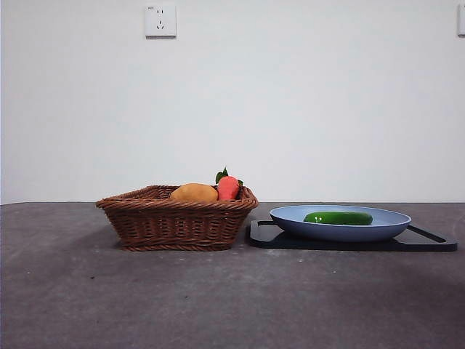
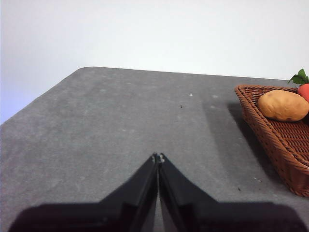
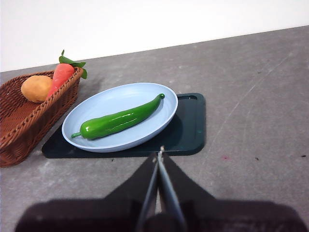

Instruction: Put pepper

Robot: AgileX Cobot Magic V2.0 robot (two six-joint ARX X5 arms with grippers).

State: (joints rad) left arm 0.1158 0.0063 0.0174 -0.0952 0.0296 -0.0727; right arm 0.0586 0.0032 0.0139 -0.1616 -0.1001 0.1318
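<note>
- The pepper (image 3: pixel 119 119) lies on its side in the blue plate (image 3: pixel 101 104), glossy green, its thin stem end pointing toward the basket (image 3: pixel 21 123).
- The plate sits on a dark tray (image 3: pixel 189 126), just beside the basket on the grey table (image 1: pixel 232 298).
- In the basket rest a yellow-orange fruit (image 1: pixel 194 193) and a red-orange vegetable (image 1: pixel 228 187) with green leaves; whether the two touch is hard to tell.
- The right gripper (image 3: pixel 160 153) hangs above the table near the tray's edge, jaws closed together, holding nothing.
- The left gripper (image 2: pixel 158 157) waits over bare table beside the basket, jaws pressed together, empty.
- A white socket (image 1: pixel 160 20) is on the wall.
</note>
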